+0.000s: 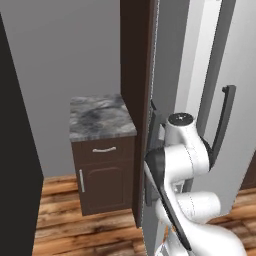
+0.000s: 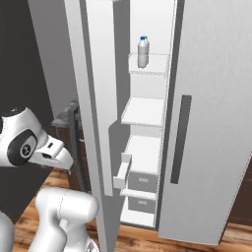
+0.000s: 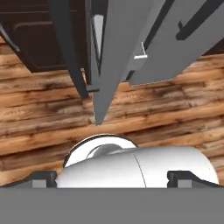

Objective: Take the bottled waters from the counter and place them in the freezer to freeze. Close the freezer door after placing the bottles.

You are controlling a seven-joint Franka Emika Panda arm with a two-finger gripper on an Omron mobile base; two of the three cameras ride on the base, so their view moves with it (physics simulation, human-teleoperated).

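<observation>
At the far left of the scene stands the narrow marble-topped cabinet [image 1: 102, 150], well apart from the work. Next comes the freezer door [image 2: 91, 113], swung open edge-on toward the robot, its long dark handle [image 2: 75, 142] on the outer face. The arm's white links sit just beside that handle. The pincer [image 3: 111, 181] looks down past the door's lower edge at the plank floor; its two dark tips stand wide apart, released and holding nothing.

Inside the freezer [image 2: 147, 147], one blue-capped water bottle [image 2: 142, 51] stands upright on an upper white shelf [image 2: 147, 68]. I see just this one bottle here, so shutting the door now may leave the task short.

The likeliest trouble is the arm itself: crowded against the door and handle, a sweep could snag an elbow, or push at the edge and slip off. A hard slam might also topple the bottle.
</observation>
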